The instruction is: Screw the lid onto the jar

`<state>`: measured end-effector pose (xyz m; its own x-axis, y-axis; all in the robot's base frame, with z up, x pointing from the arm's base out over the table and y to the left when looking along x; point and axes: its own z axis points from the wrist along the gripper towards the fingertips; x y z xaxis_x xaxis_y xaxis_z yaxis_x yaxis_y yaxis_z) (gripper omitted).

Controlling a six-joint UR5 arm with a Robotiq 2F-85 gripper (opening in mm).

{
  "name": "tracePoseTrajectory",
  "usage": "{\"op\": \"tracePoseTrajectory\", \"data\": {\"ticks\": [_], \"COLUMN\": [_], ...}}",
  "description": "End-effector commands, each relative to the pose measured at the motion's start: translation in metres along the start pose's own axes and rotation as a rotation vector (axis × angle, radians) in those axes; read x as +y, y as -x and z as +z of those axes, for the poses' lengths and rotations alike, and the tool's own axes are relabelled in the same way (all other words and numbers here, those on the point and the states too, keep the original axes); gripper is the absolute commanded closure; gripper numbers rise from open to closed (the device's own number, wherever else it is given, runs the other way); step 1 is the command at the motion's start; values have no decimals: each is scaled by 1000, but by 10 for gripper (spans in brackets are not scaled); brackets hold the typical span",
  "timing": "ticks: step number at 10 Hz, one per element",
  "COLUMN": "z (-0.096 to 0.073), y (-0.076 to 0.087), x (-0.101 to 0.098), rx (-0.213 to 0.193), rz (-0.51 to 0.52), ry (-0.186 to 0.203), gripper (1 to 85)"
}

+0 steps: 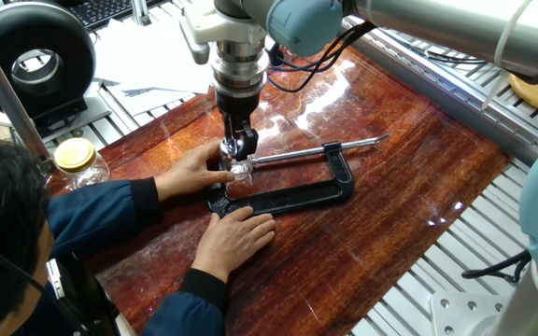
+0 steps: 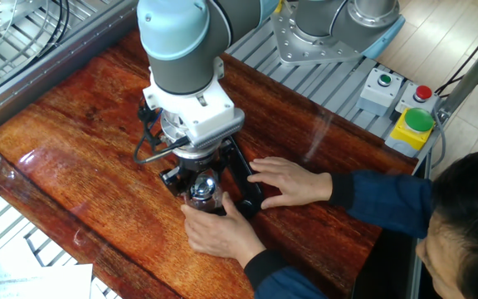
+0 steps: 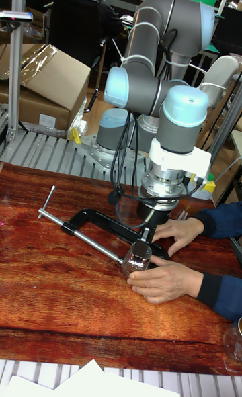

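The small clear jar (image 1: 240, 173) stands on the wooden table beside a black C-clamp (image 1: 292, 196). A person's hand (image 1: 192, 169) steadies it from the side. My gripper (image 1: 238, 151) points straight down onto the jar's top, with its dark fingers shut around the lid. The lid itself is shiny silver and easy to tell apart from the jar. In the other fixed view the jar (image 2: 202, 193) shows just below the gripper (image 2: 199, 178), partly hidden by the hand. In the tall fixed view the jar (image 3: 138, 258) sits under the gripper (image 3: 144, 241).
The person's other hand (image 1: 236, 233) presses on the clamp's frame. A rounder jar with a yellow lid (image 1: 77, 161) stands at the table's left edge. The clamp's screw bar (image 3: 74, 232) reaches out over the table. A button box (image 2: 412, 124) sits off the table.
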<state>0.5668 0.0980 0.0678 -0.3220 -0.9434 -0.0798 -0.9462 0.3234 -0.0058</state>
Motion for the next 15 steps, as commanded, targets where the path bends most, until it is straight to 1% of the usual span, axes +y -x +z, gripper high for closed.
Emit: {"op": "tracePoseTrajectory", "data": {"ticks": [1,7,12,15], "z": [-1,0,1,0], "y": [3,0,0,-1], "x": [2,2,1,3], "rx": [-16,-22,-19,-19], "rz": [25,51,189,290], "ry": [12,19,24,38], "gripper": [320,343,373,377]}}
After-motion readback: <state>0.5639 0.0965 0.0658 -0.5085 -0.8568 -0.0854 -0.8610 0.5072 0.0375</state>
